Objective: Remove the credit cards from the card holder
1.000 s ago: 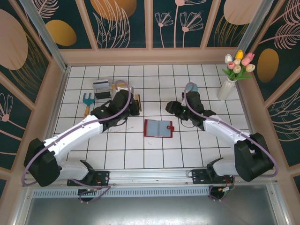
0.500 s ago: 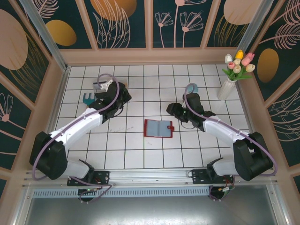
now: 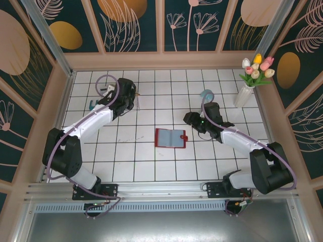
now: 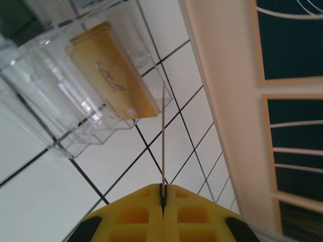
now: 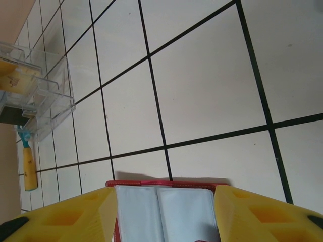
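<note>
A white tiled table (image 3: 151, 166) with black grid lines is sitting inside walls of dark floral panels (image 3: 176, 25), and a vase of tulips (image 3: 244, 96) is standing at its far right edge. Near the far left corner a clear plastic box (image 4: 75, 116) is resting on the tiles with a tan card (image 4: 111, 75) leaning inside one of its compartments. A small rake (image 5: 29, 164) with a teal head and a yellow handle is lying just beside the box. From above, the left arm is covering most of that box. The card holder (image 3: 170, 137) is lying open and flat near the middle of the table, its pale pockets facing up inside the red rim, well apart from the box. The left gripper (image 4: 162, 190) is hovering just beside the box with its yellow fingers pressed together on a thin card (image 4: 163, 141). That card is showing edge-on, its far end pointing at the box's near wall. The right gripper (image 5: 165, 194) is hanging just off the far right corner of the card holder with its fingers spread wide and gripping nothing. They are not touching the table.
</note>
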